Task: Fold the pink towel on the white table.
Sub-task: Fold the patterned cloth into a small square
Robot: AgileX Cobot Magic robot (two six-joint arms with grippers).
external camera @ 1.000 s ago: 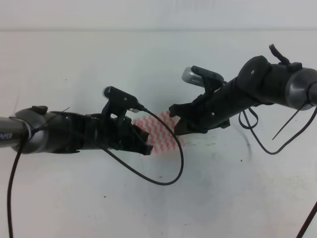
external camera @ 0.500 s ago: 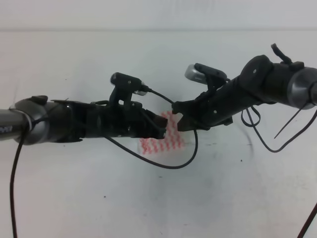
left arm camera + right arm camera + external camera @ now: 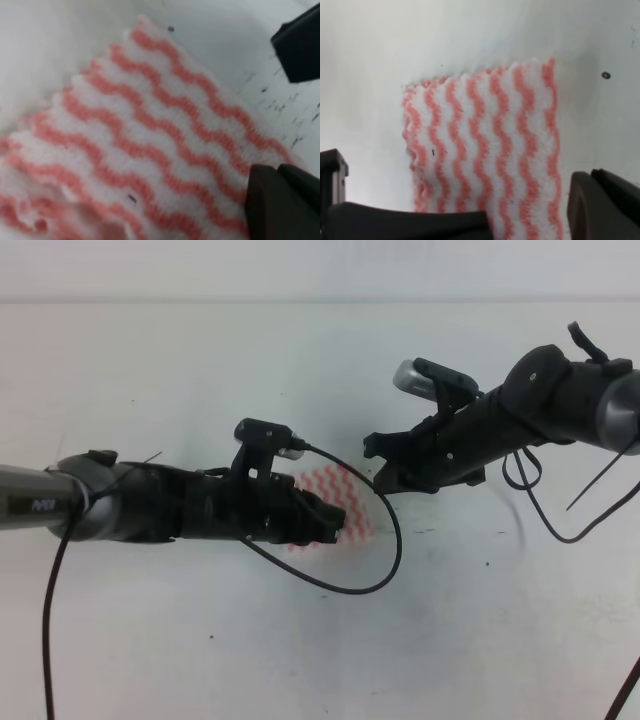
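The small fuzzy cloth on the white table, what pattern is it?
Wavy pink-red and white zigzag stripes on the cloth, clearest in the right wrist view.

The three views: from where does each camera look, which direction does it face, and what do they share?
Exterior high: sits above, looking down on the white table; both arms show, left gripper over the pink towel, right gripper beside it.
Left wrist: close above the towel; a dark fingertip shows.
Right wrist: looks down on the towel; its dark fingertip shows.
Shared: all three show the towel.
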